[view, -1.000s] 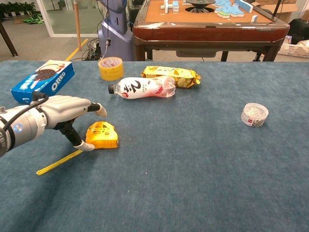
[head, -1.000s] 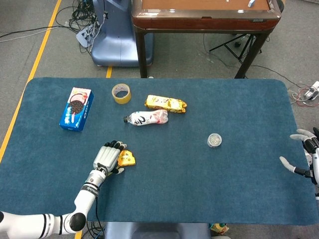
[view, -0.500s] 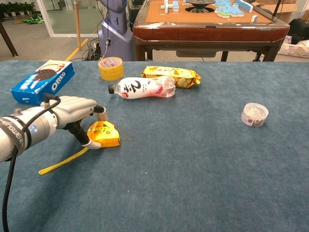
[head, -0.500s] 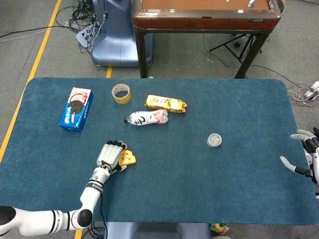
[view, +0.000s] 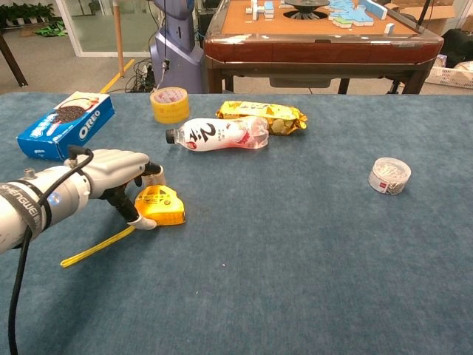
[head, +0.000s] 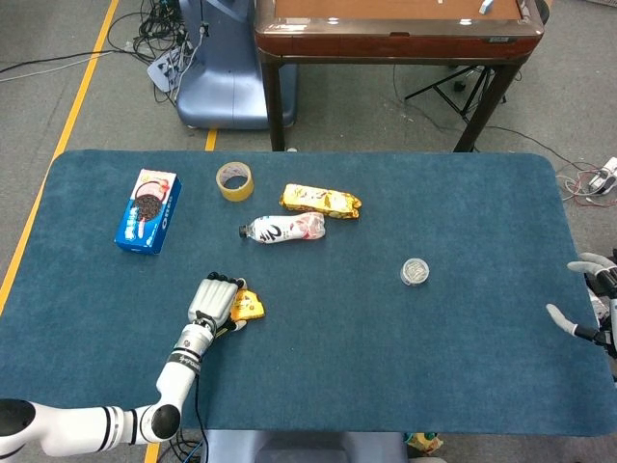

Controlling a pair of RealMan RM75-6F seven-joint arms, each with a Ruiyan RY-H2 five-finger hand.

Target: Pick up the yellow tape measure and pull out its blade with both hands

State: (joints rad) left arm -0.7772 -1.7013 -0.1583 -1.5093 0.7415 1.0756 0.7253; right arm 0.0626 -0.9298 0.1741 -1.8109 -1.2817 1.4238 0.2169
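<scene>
The yellow tape measure [head: 248, 306] [view: 164, 205] lies on the blue table [head: 386, 357], left of centre. A short length of its yellow blade [view: 96, 246] trails out toward the near left edge. My left hand [head: 213, 302] [view: 111, 171] sits against the case's left side. The fingers arch over its far corner and the thumb touches its near corner. The case still rests on the cloth. My right hand [head: 595, 297] hovers at the table's far right edge, fingers spread and holding nothing; the chest view does not show it.
Behind the tape measure lie a clear bottle [head: 284, 229] [view: 218, 134], a yellow snack pack [head: 320, 201], a roll of tape [head: 234, 180] and a blue Oreo box [head: 148, 209] [view: 66, 124]. A small round container [head: 415, 271] [view: 389, 175] sits right of centre. A brown table [head: 395, 29] stands beyond.
My left hand has slid right against the tape measure and nudged the case slightly to the right. The right hand has drifted a little further right.
</scene>
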